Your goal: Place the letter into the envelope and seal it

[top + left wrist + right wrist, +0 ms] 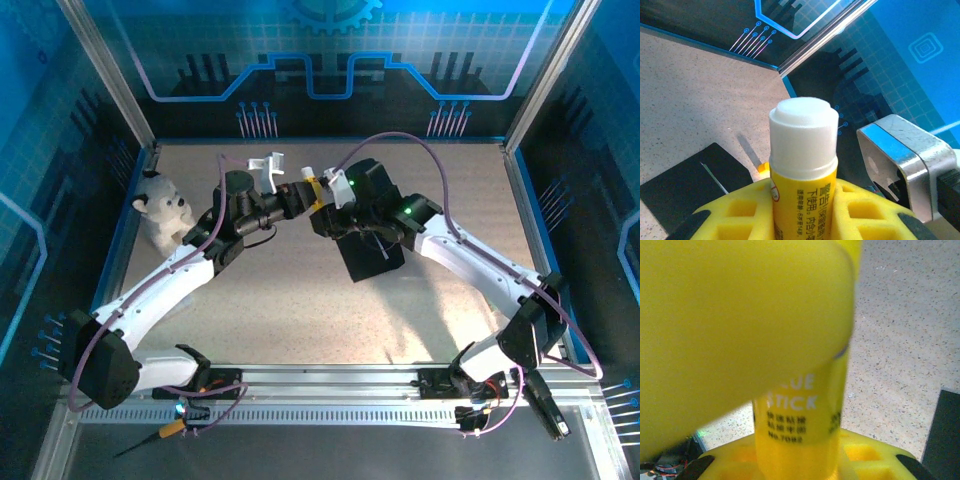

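Note:
The black envelope [370,255] lies flat on the table under the right arm; a corner of the envelope [685,180] appears at lower left in the left wrist view, and an edge of the envelope [945,430] at lower right in the right wrist view. The letter is hidden. Above the table, my left gripper [303,196] and right gripper [328,194] meet tip to tip. A yellow glue stick [802,165] with a white top stands between the yellow pads of the left gripper [802,205], which is shut on it. The right gripper [800,457] is still part open around the glue stick [800,415].
A white plush bear [163,212] sits at the left side of the table. Blue enclosure walls and aluminium posts ring the table. A metal rail [330,385] runs along the near edge between the arm bases.

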Available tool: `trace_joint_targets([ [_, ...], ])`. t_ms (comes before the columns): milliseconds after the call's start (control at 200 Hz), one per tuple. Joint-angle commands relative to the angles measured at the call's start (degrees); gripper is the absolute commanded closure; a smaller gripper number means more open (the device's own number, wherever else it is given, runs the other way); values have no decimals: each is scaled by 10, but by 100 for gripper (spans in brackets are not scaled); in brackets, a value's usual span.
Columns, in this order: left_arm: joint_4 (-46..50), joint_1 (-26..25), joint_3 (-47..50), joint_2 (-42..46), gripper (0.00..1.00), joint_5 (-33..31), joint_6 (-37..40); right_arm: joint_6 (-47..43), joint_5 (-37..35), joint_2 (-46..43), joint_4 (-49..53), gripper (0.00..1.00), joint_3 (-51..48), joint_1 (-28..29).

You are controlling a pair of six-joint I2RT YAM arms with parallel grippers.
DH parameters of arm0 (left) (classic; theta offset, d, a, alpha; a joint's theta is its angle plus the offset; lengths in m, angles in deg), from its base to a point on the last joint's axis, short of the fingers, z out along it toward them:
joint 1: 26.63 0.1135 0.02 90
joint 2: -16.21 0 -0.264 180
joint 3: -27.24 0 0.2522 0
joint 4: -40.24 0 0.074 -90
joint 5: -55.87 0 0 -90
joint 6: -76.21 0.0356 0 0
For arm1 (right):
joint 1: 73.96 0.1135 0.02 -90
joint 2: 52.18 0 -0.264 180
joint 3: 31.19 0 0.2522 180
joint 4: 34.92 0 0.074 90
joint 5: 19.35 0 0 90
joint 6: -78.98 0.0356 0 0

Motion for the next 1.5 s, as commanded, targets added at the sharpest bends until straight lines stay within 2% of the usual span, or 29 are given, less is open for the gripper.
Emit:
trace_joint_targets([
  [0, 13, 1, 12, 27, 100, 26, -3, 5, -16, -31, -60, 77, -11, -5],
  [200, 29, 17, 7, 39, 100, 50, 12, 0, 39, -47, -77, 79, -23, -24],
  [235, 32, 20, 7, 42, 100, 51, 14, -3, 47, -46, -73, 76, -21, -26],
  [335, 42, 25, 4, 46, 100, 52, 19, -10, 49, -48, -64, 59, -24, -29],
  [545, 32, 28, 3, 36, 100, 62, 9, -5, 79, -48, -87, 51, -32, -28],
  [775, 14, 28, 6, 22, 100, 69, -2, -9, 108, -35, -96, 51, -19, -20],
  [1151, -1, 28, 5, 14, 100, 75, -13, -7, 107, -6, -88, 51, 3, -11],
  [1496, -9, 28, 7, 14, 100, 78, -20, -4, 108, 5, -75, 59, 11, -12],
])
